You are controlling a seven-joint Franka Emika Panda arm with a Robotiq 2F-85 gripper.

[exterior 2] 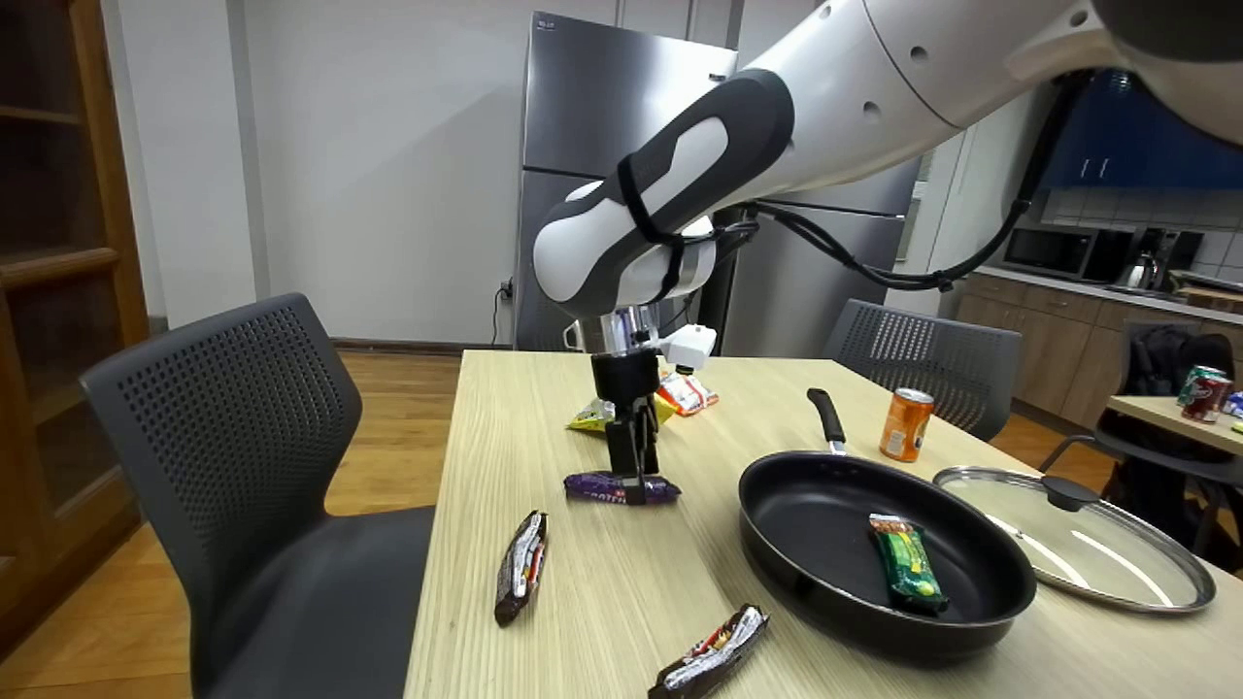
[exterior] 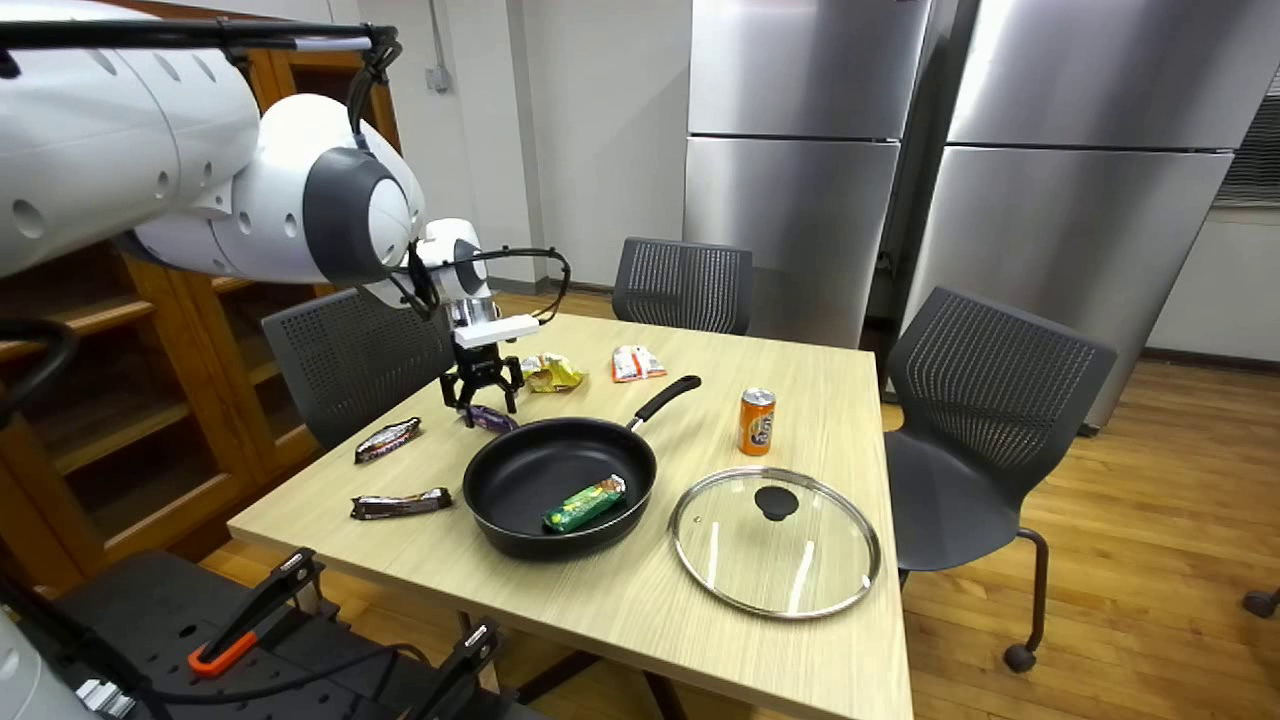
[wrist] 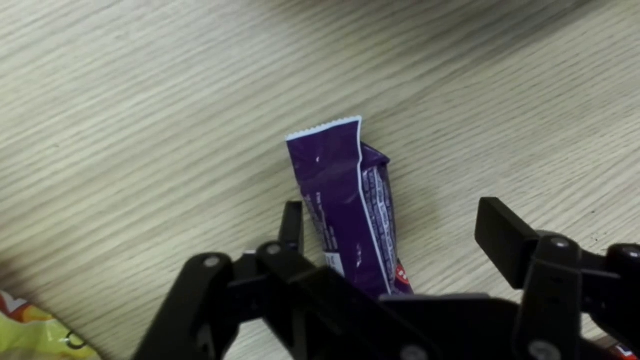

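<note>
Pincer: spread pretty wide, low over the purple protein bar, fingers on either side of it
Finger gap: one's right beside the bar, can't tell if it's touching, the other's clearly apart
Purple protein bar: lying on the tabletop near the frying pan
Frying pan: got a green-wrapped bar inside
Glass lid: just beside the pan, knob up
Orange Fanta can: upright, near the lid
Behind the pincer in an exterior view: yellow snack bag, white-and-orange snack bag
Brown-wrapped bars: two, also on the tabletop
</note>
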